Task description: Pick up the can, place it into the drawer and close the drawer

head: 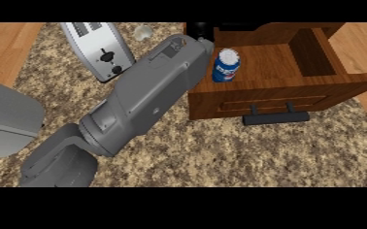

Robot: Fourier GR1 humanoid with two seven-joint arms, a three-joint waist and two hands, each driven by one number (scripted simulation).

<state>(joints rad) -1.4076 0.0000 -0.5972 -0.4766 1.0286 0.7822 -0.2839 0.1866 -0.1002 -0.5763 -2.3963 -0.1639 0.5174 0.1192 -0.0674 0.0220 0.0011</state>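
Left hand (203, 30): only a dark bit of it shows past the end of my grey forearm (150, 94), at the back edge of the open drawer (287, 94); can't tell how the fingers sit. Forearm runs diagonally from lower left up to the drawer's left rear corner. Blue can (225, 65) stands upright inside the drawer, left side, just beside my wrist; white top, white lettering on the side, unreadable from here. Drawer is wooden, dark bar handle (276, 117) on the front. Silver toaster (100, 48) sits on the granite counter (215, 155), left of my forearm.
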